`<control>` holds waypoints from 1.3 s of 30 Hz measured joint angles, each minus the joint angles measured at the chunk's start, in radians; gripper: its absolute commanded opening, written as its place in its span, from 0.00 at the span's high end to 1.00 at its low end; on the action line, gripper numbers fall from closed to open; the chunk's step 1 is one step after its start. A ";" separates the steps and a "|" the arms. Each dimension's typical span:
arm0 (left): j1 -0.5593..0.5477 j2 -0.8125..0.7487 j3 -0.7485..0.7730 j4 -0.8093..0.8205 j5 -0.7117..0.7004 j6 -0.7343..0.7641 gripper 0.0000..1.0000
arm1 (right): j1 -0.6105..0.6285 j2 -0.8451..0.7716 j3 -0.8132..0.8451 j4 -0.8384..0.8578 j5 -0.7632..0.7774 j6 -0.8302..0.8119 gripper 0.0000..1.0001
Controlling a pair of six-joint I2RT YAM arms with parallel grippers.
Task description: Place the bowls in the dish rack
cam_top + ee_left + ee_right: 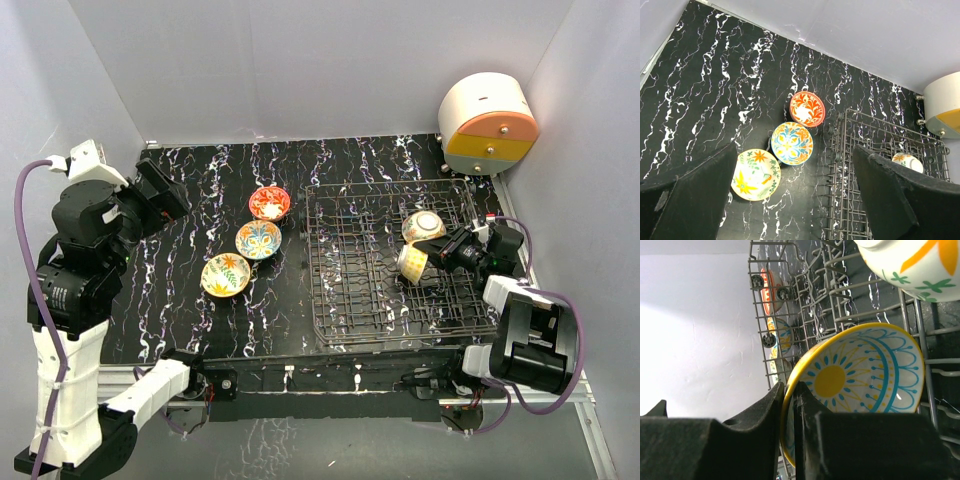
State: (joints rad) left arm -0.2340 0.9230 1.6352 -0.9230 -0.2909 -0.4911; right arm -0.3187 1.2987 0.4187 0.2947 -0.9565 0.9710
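Note:
Three bowls lie on the black table left of the dish rack [350,285]: a red-orange one [269,203], a blue-and-orange one [258,240] and a yellow one [226,275]. A fourth bowl [424,226] rests in the rack's far right part. My right gripper [438,254] is shut on the rim of a fifth bowl [411,264], held on edge among the tines; the right wrist view shows its yellow sun pattern [860,375] and the gripper [789,405] pinching the rim. My left gripper [160,195] is open and empty, raised at the far left.
A white, orange and yellow round drawer unit [487,125] stands at the back right corner. Grey walls close in the table on three sides. In the left wrist view the three table bowls [792,143] lie beside the rack's left edge [840,165].

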 measured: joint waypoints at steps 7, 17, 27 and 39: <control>0.000 0.016 -0.002 0.013 0.011 0.000 0.03 | -0.014 0.026 0.000 0.027 -0.037 -0.004 0.80; 0.000 0.023 -0.021 0.034 0.018 0.000 0.03 | -0.115 -0.029 0.003 -0.113 0.076 -0.089 0.64; 0.000 0.023 -0.036 0.051 0.019 0.000 0.03 | -0.137 -0.031 0.106 -0.380 0.230 -0.261 0.58; 0.000 0.021 -0.053 0.063 0.027 -0.005 0.03 | -0.141 -0.032 0.247 -0.567 0.426 -0.394 0.54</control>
State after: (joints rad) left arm -0.2340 0.9440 1.5822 -0.8597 -0.2634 -0.4965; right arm -0.4595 1.2667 0.6659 -0.2722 -0.5301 0.5774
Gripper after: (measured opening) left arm 0.970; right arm 0.453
